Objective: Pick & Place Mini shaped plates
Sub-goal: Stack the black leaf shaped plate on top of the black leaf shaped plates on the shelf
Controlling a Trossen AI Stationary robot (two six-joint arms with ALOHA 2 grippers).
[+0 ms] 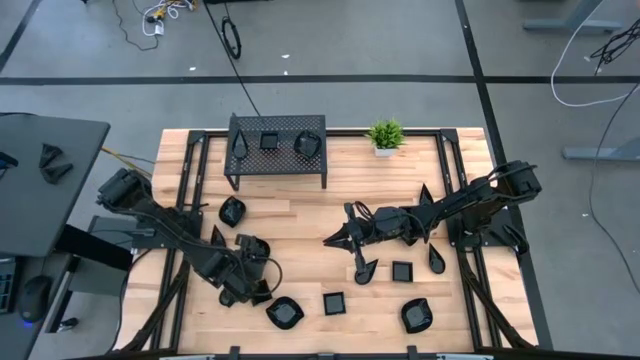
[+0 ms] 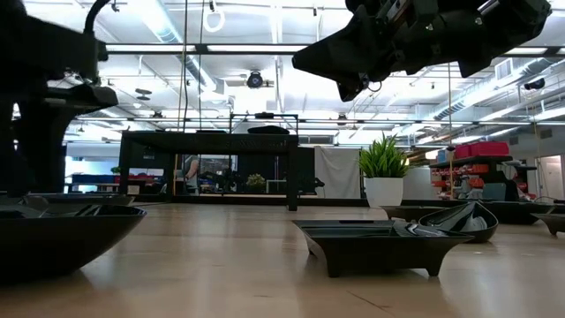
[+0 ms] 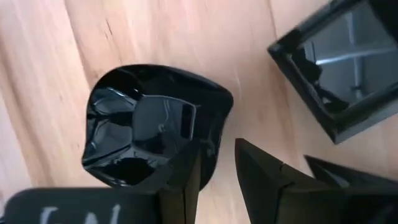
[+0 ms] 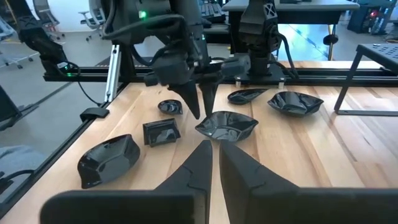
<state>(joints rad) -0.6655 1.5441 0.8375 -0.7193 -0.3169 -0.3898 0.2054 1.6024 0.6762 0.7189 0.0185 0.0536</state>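
Observation:
A glossy black rounded-blob plate (image 3: 149,124) (image 4: 227,126) rests flat on the wooden table, near the front left. My left gripper (image 1: 262,287) (image 3: 217,180) points steeply down at it, open. Its fingers straddle one side of the plate's rim, one over the hollow and one over bare wood. A square plate (image 3: 348,68) (image 4: 160,132) lies close beside the blob plate. My right gripper (image 1: 325,240) (image 4: 213,144) hangs above the table's middle, pointing level toward the left edge, shut and holding nothing. My left gripper comes from above, pointing down. One finger (image 3: 180,186) stands inside the blob plate's hollow and the other (image 3: 267,180) stands outside its rim (image 3: 217,140). A sliver of wood shows between rim and outer finger. I cannot tell whether either finger touches the plate.
The black rack (image 1: 278,150) at the far edge carries three plates, with the potted plant (image 1: 385,135) to its right. Other plates lie scattered: (image 1: 232,211), (image 1: 365,270), (image 1: 401,270), (image 1: 437,258), (image 1: 334,302), (image 1: 416,316). Black rails run along both table sides.

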